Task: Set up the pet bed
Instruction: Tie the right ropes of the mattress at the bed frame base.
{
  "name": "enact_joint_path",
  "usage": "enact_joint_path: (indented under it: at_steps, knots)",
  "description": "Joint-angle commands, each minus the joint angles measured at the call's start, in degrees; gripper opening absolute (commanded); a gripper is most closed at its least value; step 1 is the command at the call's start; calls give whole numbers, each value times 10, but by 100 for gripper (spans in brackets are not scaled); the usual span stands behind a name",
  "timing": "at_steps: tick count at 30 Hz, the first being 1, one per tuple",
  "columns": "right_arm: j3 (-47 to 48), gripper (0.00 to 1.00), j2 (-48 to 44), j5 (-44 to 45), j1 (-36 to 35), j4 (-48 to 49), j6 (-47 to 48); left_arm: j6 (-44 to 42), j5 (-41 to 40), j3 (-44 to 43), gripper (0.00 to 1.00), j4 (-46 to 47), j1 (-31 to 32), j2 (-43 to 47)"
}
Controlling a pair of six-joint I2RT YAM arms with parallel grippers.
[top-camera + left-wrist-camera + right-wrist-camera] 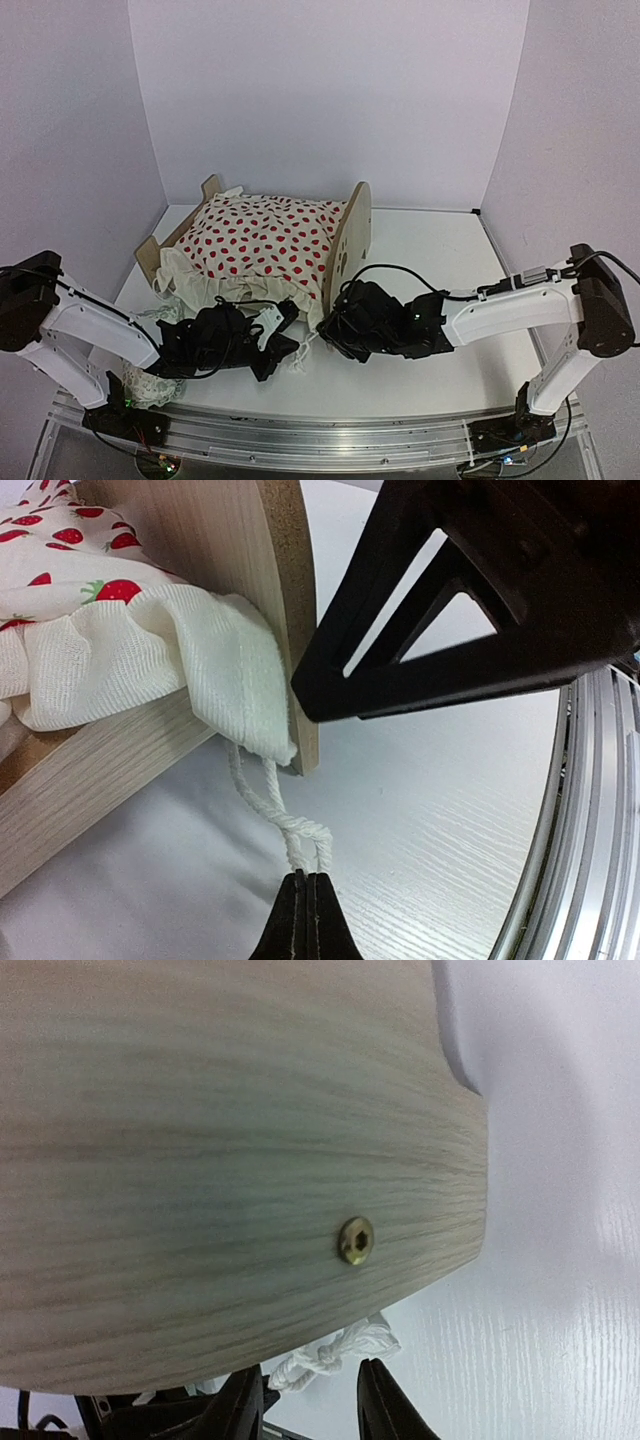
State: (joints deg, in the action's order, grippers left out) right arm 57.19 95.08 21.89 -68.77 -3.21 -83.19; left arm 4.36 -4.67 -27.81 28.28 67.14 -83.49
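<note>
At the table's near edge runs a metal rail (330, 438) with the two arm bases bolted to it. A scrap of white lace (148, 385) lies just beside the left base. Both arms reach in low over the table (440, 240) and meet at the bed's near corner.

The left gripper (306, 890) is pressed closed, its tips pinching the knotted end of a white cord (300, 835). The cord runs up from the knot to the gauzy ruffle (230, 670) of the blanket, which hangs over the side rail (90, 790) against the edge of the headboard.

The right gripper (312, 1385) is just beside the left one, on the outer face of the headboard (230, 1160). Its fingers (240, 1405) stand apart with nothing between them. The cord's knot shows just past their tips, under the board's lower edge. A brass bolt (356, 1240) sits in the wood above it.

The bed (350, 255) stands on the table left of centre, lengthwise across the top view, with the rounded headboard to the right and upright. The cream, red-dotted blanket (265, 240) covers its whole top and spills over the near side. The low footboard (150, 255) is at the far left end, near the left wall. Pale walls close the table in at the back and on both sides.
</note>
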Motion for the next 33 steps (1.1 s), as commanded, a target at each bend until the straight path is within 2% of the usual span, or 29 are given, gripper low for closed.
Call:
enact_joint_path:
  at_steps: [1,5,9,20,25,29,33]
  knots:
    - [10,35,20,-60,1,34,66,6,1,-35,0,28,-4,-9]
    - [-19,35,27,-108,1,103,147,20,2,-56,0,3,-7,-6]
    - [-73,35,5,-116,3,131,206,30,6,-69,0,-19,-9,-6]
    - [-84,38,19,-163,13,194,268,39,9,-76,0,-24,-9,-10]
    - [-86,40,13,-128,15,202,302,44,11,-78,0,-24,-9,-11]
    - [-102,37,6,-85,15,210,336,44,14,-80,0,-25,-9,-11]
    - [-101,36,17,-79,15,221,350,44,18,-84,0,-29,-9,-11]
